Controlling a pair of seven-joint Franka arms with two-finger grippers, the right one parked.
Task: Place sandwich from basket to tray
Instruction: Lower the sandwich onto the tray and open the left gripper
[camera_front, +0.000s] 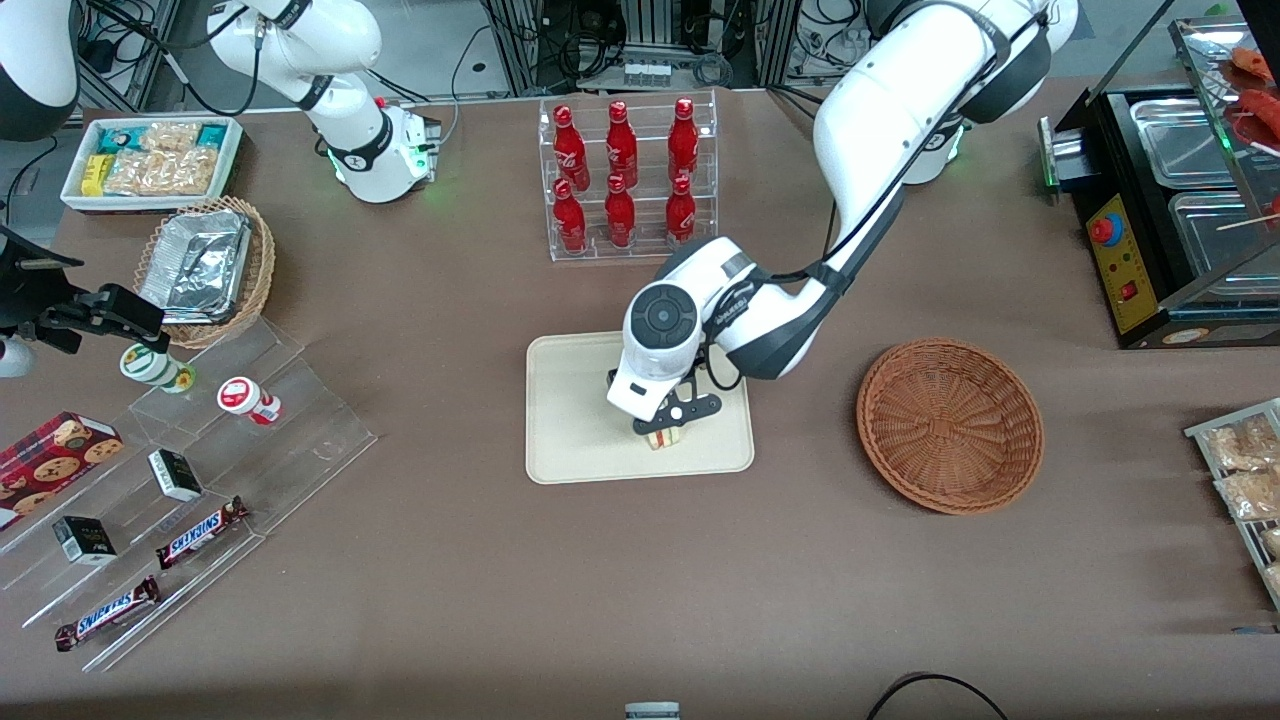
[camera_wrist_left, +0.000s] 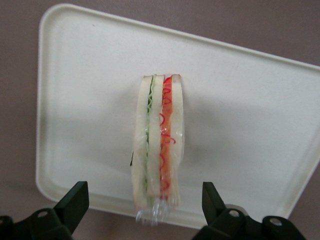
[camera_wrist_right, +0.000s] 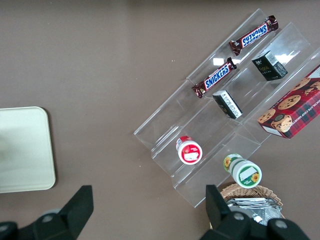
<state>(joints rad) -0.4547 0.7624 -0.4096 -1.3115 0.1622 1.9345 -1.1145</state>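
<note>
Wrist view: claw (camera_wrist_left: 145, 210) spread over unlabelled sandwich (camera_wrist_left: 157, 150), prob. resting on tray (camera_wrist_left: 240, 100).

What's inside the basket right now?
Nothing: the basket shows bare weave. The sandwich rests on the tray, with the open pincer above it.

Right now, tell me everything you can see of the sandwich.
The sandwich is a pale bread wedge in clear wrap, with green and red filling lines along its cut edge. It stands on edge on the cream tray, its wrapper end toward the rim farthest from the front camera. The gripper is open above it, fingers apart on either side, not touching.
</note>
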